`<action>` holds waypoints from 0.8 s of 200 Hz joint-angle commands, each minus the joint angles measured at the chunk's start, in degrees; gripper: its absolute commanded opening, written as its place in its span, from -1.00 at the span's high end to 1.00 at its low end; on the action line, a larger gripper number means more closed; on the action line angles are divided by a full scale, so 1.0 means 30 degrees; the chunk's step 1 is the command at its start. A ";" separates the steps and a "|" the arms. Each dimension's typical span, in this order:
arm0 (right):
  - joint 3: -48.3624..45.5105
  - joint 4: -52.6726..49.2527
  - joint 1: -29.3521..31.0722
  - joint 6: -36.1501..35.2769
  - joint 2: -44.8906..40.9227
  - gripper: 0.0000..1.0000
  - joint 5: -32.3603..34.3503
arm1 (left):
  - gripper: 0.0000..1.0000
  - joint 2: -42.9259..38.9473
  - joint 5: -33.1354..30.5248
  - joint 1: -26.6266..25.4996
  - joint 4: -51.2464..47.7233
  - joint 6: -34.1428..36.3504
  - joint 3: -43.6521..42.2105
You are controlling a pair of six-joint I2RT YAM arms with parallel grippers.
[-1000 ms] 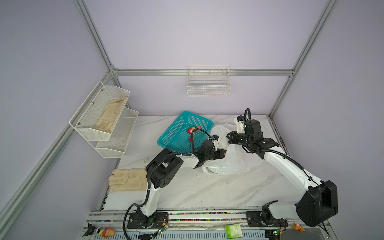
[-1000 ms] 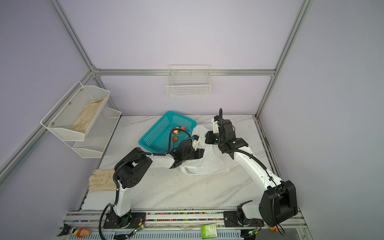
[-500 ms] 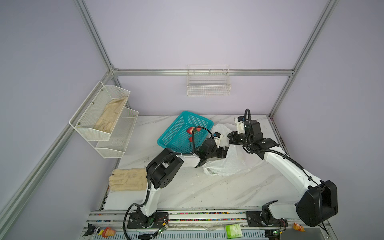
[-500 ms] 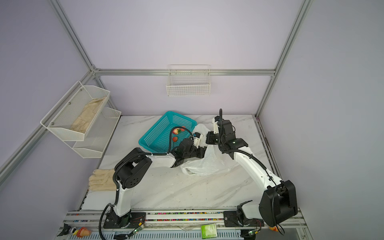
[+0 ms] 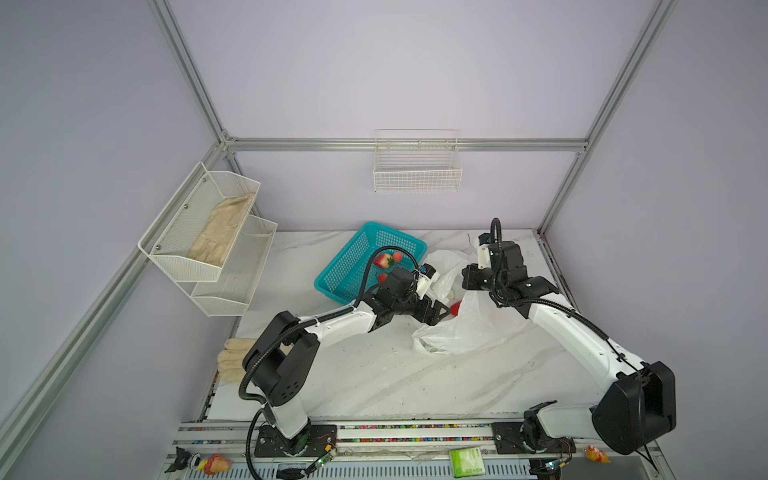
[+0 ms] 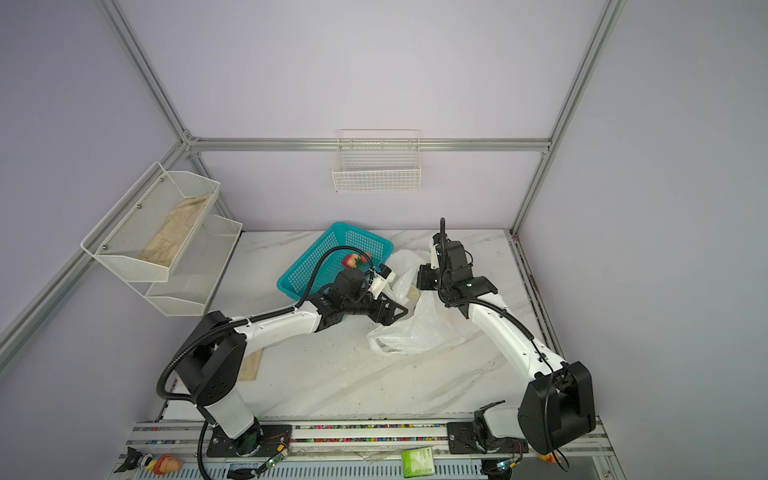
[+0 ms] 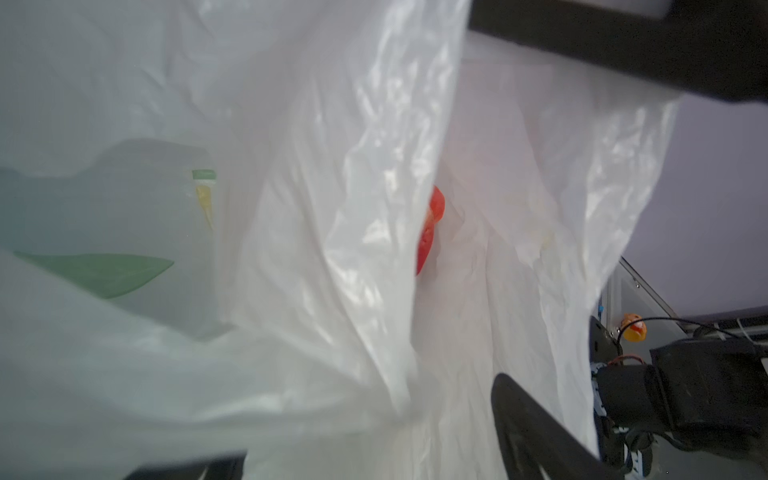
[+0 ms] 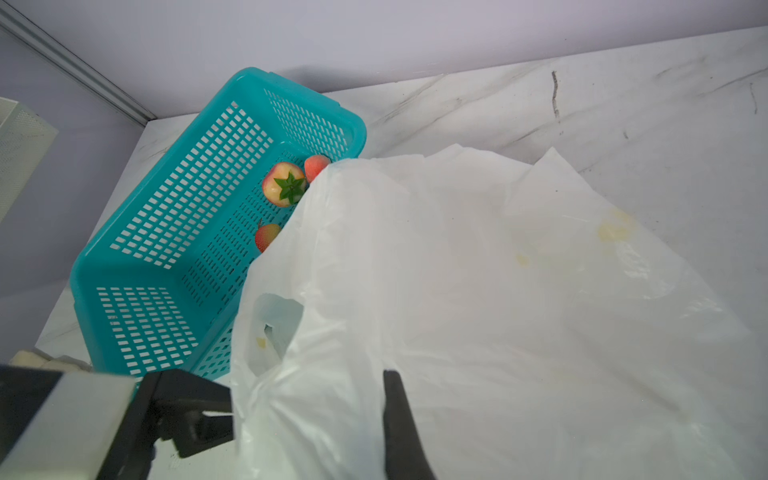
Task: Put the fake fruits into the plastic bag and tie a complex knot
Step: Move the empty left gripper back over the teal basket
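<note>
A pair of beige gloves (image 5: 235,357) lies at the left edge of the bench (image 5: 374,386), near its front-left corner. Toward the middle and slightly right, the plastic bag (image 5: 461,332) lies crumpled on the bench, with its far side lifted.

The left end effector (image 5: 441,312) is at the bag's mouth on its left side, its jaws spread wide and holding nothing. Just past its tips, one red strawberry (image 5: 456,308) sits inside the bag. In the left wrist view the fruit is half hidden behind a fold of film.

Just behind, the right end effector (image 5: 469,284) is closed, pinching the bag's raised rim.

Farther back and to the left, the teal basket (image 5: 345,278) sits toward the back edge. It holds three more fruits (image 8: 284,189). In the right wrist view the bag's film overlaps its rim.
</note>
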 commanded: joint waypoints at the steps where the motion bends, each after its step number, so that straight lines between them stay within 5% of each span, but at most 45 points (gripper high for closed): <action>1: 0.0657 -0.0266 -0.0089 -0.0323 -0.0088 1.00 0.0286 | -0.72 -0.2207 0.0209 0.0603 -0.2361 0.2881 -0.0904; 29: 0.0657 -0.0264 -0.0089 -0.0394 -0.0105 1.00 0.0510 | -0.68 -0.4483 -0.0324 0.2153 -0.2501 0.3005 -0.1698; 54: 0.0571 -0.0209 -0.0087 -0.0426 -0.0087 1.00 0.0409 | -0.68 -0.5955 -0.6982 0.3395 -0.1748 0.1147 -0.1890; 69: 0.0544 -0.0096 -0.0091 -0.0484 0.0029 1.00 0.0206 | -0.68 -0.5405 -0.8730 0.4708 -0.2928 0.0023 -0.0529; 88: 0.0547 -0.0002 -0.0090 -0.0558 0.0144 1.00 -0.0006 | -0.67 -0.2764 -0.9220 0.6042 -0.4286 -0.0240 0.1702; 160: 0.0467 -0.0032 -0.0091 -0.0690 0.0220 1.00 0.0326 | -0.82 0.6370 -1.0040 0.6495 -0.8629 0.5945 1.1315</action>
